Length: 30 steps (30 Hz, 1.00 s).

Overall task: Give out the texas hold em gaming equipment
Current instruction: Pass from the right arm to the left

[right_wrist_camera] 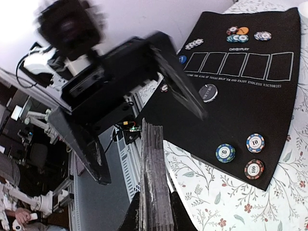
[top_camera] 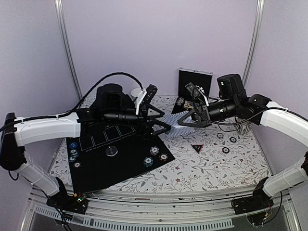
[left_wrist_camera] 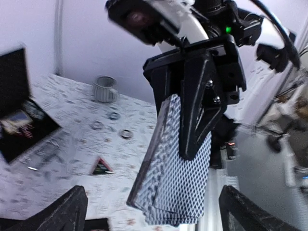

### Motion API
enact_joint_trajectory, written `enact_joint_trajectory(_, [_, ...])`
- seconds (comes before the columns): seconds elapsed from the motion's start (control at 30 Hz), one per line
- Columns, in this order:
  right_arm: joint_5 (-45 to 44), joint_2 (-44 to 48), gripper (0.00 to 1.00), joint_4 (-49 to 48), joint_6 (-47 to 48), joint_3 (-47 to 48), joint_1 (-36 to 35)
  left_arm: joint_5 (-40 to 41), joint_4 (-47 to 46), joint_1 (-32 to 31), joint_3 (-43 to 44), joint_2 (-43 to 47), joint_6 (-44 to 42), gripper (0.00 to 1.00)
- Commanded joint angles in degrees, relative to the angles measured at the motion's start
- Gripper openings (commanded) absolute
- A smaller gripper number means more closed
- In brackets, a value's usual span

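Found the left pincer (top_camera: pixel 161 120) spread wide open near the right side of the black mat (top_camera: pixel 106 168), gripping nothing, fingers standing apart on either side of the deck of cards (top_camera: pixel 173 126). Noted, starting at the far left of the mat, a few chips (top_camera: pixel 73 154) lined along its left edge. Saw a row of five white-outlined boxes (top_camera: pixel 103 136) printed across the mat's upper part, and a round grey button (top_camera: pixel 111 150) lying just below that row. Counted three more chips near the mat's right corner, close together but not touching, marked 50, 10 and 100 in the right wrist view. Spotted the deck raised off the table between the two arms, blue-grey patterned backs showing. Found the right pincer (top_camera: pixel 186 120) closed on that deck, one finger pressed flat against the patterned back in the left wrist view. Saw a black-red triangular marker (top_camera: pixel 197 147) lying flat on the flowered tablecloth (top_camera: pixel 202 173) below the right pincer, off the mat. Noted a silver-edged black case (top_camera: pixel 195 82) at the back with its lid upright, some small dark rings (top_camera: pixel 225 150) on the cloth further right, and a ribbed cup (left_wrist_camera: pixel 105 89) near them.
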<state>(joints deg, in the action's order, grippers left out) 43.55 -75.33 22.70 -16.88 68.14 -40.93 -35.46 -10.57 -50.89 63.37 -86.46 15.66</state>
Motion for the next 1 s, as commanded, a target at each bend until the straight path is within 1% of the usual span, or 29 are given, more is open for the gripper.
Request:
enact_joint_trajectory(0.0, [-7.79, -2.43, 0.02, 2.98, -8.35, 4.54, -0.57, 35.38, 10.40, -9.84, -0.59, 8.44, -39.52, 0.98])
enact_joint_trajectory(0.03, [-7.99, -3.05, 0.02, 2.93, -9.41, 4.74, -0.93, 41.28, 9.70, -12.50, -2.29, 8.88, -47.26, 0.98])
enact_joint_trajectory(0.07, [-8.41, -3.46, 0.02, 2.99, -10.10, 5.13, -1.54, 45.44, 8.81, -14.59, -3.52, 8.86, -53.76, 0.98])
enact_joint_trajectory(0.1, [-9.02, -3.83, 0.02, 3.22, -10.19, 5.67, -2.05, 48.52, 8.55, -15.89, -4.05, 8.38, -58.30, 0.98])
enact_joint_trajectory(0.13, [-9.49, -4.08, 0.02, 3.57, -10.12, 6.21, -2.54, 49.73, 9.03, -16.46, -3.77, 7.82, -60.92, 0.98])
enact_joint_trajectory(0.17, [-9.71, -4.22, 0.02, 3.66, -10.10, 6.81, -2.80, 48.87, 10.54, -16.48, -3.08, 7.04, -61.89, 0.98])
enact_joint_trajectory(0.23, [-9.52, -4.48, 0.02, 3.70, -10.33, 7.29, -3.03, 46.45, 13.68, -16.43, -0.42, 5.58, -62.80, 0.98])
enact_joint_trajectory(0.3, [-9.21, -4.75, 0.02, 3.69, -10.44, 7.69, -3.81, 47.37, 15.09, -16.34, 2.31, 3.50, -63.15, 0.98])
enact_joint_trajectory(0.4, [-9.17, -5.41, 0.02, 3.89, -9.98, 7.89, -5.46, 50.71, 14.61, -15.35, 4.90, 0.94, -64.47, 0.98])
enact_joint_trajectory(0.57, [-9.45, -5.26, 0.02, 3.95, -9.63, 7.99, -6.27, 52.29, 11.92, -13.97, 5.63, 0.09, -63.18, 0.98])
enact_joint_trajectory(0.67, [-9.16, -5.38, 0.02, 3.97, -9.31, 7.97, -6.23, 49.25, 10.51, -12.71, 4.81, 1.76, -61.41, 0.98])
enact_joint_trajectory(0.73, [-8.69, -5.49, 0.02, 3.77, -9.14, 8.21, -6.30, 45.48, 11.90, -11.51, 5.14, 2.28, -60.20, 0.98])
enact_joint_trajectory(0.83, [-8.21, -5.53, 0.02, 3.33, -8.96, 8.57, -6.28, 43.11, 13.28, -10.45, 5.55, 2.11, -58.50, 0.98])
enact_joint_trajectory(0.9, [-7.77, -5.73, 0.02, 3.31, -8.87, 8.69, -6.39, 43.16, 13.55, -10.26, 5.89, 1.66, -58.07, 0.96])
enact_joint_trajectory(0.93, [-7.70, -5.91, 0.02, 3.31, -8.79, 8.63, -6.42, 43.09, 13.60, -10.20, 6.15, 1.50, -57.68, 0.93])
enact_joint_trajectory(0.97, [-7.69, -5.94, 0.02, 3.30, -8.72, 8.55, -6.46, 42.80, 13.75, -10.18, 6.41, 1.47, -57.45, 0.88])
